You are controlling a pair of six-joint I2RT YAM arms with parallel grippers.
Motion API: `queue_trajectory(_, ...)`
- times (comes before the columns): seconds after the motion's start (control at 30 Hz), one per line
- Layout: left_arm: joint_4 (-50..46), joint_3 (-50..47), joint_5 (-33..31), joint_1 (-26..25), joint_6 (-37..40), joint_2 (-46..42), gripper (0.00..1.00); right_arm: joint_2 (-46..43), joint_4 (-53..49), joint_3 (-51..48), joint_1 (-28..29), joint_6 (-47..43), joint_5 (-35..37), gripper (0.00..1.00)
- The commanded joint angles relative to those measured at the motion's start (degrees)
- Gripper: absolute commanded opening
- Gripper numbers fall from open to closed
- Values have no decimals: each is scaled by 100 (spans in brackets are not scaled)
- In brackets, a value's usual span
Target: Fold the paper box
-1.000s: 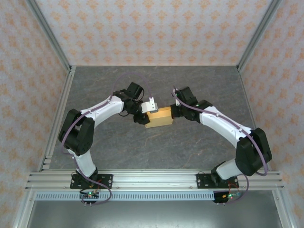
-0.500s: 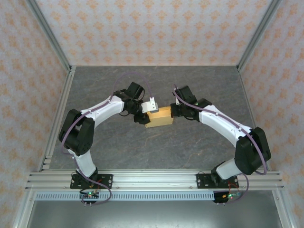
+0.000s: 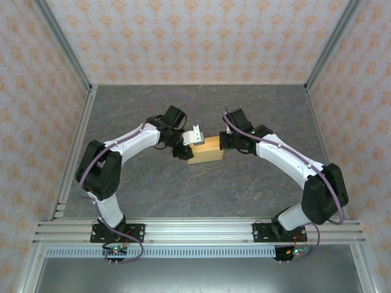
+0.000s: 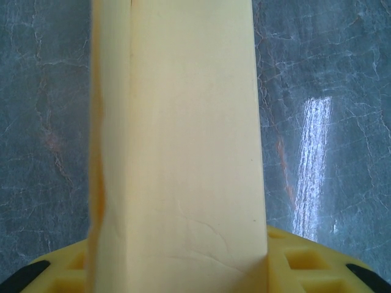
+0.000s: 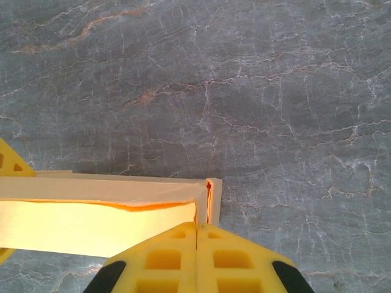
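At table (image 3: 256,110) centre, the paper box (image 3: 206,151) sits as a small rectangular block. Left gripper (image 3: 187,148) is clamped on its left end, card wedged between the jaws. Right gripper (image 5: 197,232) has fingers pressed together, tips touching the box's right end corner.

We see the grey marbled bench (image 3: 201,189) from high above and behind the two white-and-black arms (image 3: 281,155), facing down and forward, far enough to take both in whole. Our left wrist camera sits very close, looking along the left hand (image 4: 183,271) down the orange-yellow thin-card paper box (image 4: 183,122). Our right wrist camera looks past the right hand (image 5: 197,235) at the same paper box's end, bench beneath. All three share it.
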Motion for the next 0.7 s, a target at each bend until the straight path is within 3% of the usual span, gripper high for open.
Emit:
queue_trajectory(0.0, -194, 139, -360, -13, -67, 110, 34, 35, -193, 342, 48, 75, 67, 2)
queue_trajectory(0.67, -253, 194, -396, -13, -62, 164, 33, 194, -155, 45, 47, -40, 166, 2)
